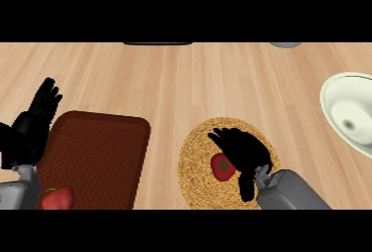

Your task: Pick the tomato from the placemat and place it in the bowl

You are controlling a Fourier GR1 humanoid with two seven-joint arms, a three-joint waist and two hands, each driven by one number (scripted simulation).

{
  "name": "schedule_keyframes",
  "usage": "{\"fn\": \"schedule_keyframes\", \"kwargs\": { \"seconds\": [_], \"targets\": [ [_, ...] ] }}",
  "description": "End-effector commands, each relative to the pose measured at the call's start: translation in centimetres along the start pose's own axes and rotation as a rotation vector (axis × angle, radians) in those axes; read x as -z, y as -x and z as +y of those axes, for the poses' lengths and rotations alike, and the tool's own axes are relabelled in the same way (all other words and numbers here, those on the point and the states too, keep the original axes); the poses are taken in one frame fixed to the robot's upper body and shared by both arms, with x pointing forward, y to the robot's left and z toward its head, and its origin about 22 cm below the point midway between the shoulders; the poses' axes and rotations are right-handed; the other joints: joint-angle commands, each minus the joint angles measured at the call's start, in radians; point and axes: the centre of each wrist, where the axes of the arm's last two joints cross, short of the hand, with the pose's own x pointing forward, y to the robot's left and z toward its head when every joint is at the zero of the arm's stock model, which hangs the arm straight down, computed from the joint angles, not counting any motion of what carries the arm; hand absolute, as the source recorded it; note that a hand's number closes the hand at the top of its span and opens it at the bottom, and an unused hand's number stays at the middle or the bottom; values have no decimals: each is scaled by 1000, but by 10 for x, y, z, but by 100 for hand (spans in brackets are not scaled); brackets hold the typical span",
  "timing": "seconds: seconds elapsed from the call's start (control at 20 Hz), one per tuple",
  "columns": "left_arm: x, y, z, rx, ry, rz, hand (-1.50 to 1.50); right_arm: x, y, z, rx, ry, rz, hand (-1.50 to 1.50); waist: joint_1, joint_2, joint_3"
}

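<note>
Head view, read from left to right. At the left edge you see the left hand (pixel 33 125), fingers straight and raised, holding nothing; it is resting beside the dark red rectangular placemat (pixel 98 157). That mat has rounded corners and a fine woven texture. A red pepper-like item (pixel 56 198) lies at its lower left corner, cut off by the view's edge.

Centre right you find the round woven placemat (pixel 196 162), straw-coloured with a coiled, fibrous weave. The tomato (pixel 222 166) sits on it, right of centre: a smooth red body, slightly taller than wide in this view, with a dark green calyx on top.

The right hand (pixel 243 150) is directly over this mat. Its fingers are spread and only slightly bent, and they enclose nothing. The tomato lies just to the left of the palm, touching or nearly touching its edge; you cannot tell which. The right hand is by far the nearer one, so judge the grasp as its job: the hand needs a small shift to the left before closing.

At the far right, well apart from the mat, stands the bowl (pixel 341 106), pale cream, glossy, smooth-walled and partly cut off by the view's edge.
</note>
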Motion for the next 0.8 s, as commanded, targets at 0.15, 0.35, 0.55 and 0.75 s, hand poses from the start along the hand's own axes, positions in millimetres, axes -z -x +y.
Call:
{"fn": "schedule_keyframes", "kwargs": {
  "seconds": [0.15,0.35,0.55,0.75],
  "targets": [
    [-2,-15,15,4,-4,-6,0,14,-13,-5,9,1,20,-150,2,0,0],
    [8,-5,4,-26,-10,1,0,35,-2,29,13,-32,15,-150,1,1,0],
    [3,13,1,9,8,-10,0,38,-10,23,1,-61,-58,150,1,1,0],
    [14,13,9,-11,-6,-9,0,54,-12,9,36,-73,-90,150,1,2,0]
  ]
}}
